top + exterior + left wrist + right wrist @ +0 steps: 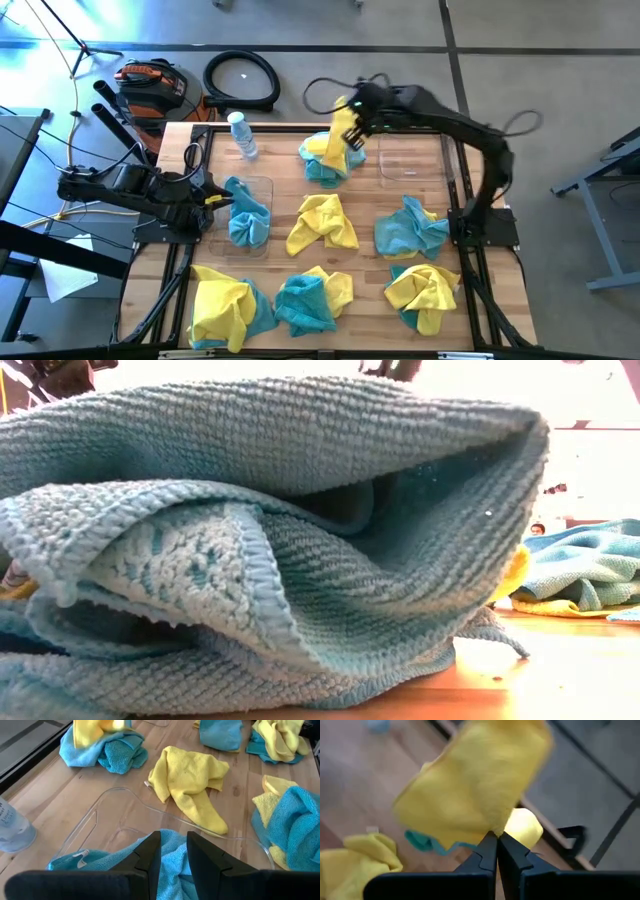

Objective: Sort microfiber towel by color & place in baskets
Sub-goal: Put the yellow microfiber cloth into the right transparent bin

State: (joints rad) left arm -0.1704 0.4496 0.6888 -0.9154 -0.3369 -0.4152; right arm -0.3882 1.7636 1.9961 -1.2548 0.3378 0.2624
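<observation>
My right gripper (355, 115) is at the table's far middle, shut on a yellow microfiber towel (340, 135), which hangs over a teal towel (325, 168) lying on the table. My left gripper (213, 198) stands open at the left basket (268, 185). Its fingers are over the teal towel (167, 837) that lies inside that basket; I cannot tell whether they touch it. The right basket (412, 178) stands at the far right with nothing showing in it. My right gripper (496, 840) pinches the yellow towel by a bunched edge (492, 827) between its two fingers. The fingers slant down from the table's right side. The towel hangs slack below them, raised off the wood. I cannot tell whether its lower end touches the teal towel underneath.
Loose towels lie across the table: a yellow one (322, 222) in the middle, a teal one (410, 228) to its right, and mixed yellow and teal heaps (225, 305), (308, 300), (425, 290) along the near edge. A water bottle (242, 135) stands at the far left. A teal towel (280, 540) fills the low view.
</observation>
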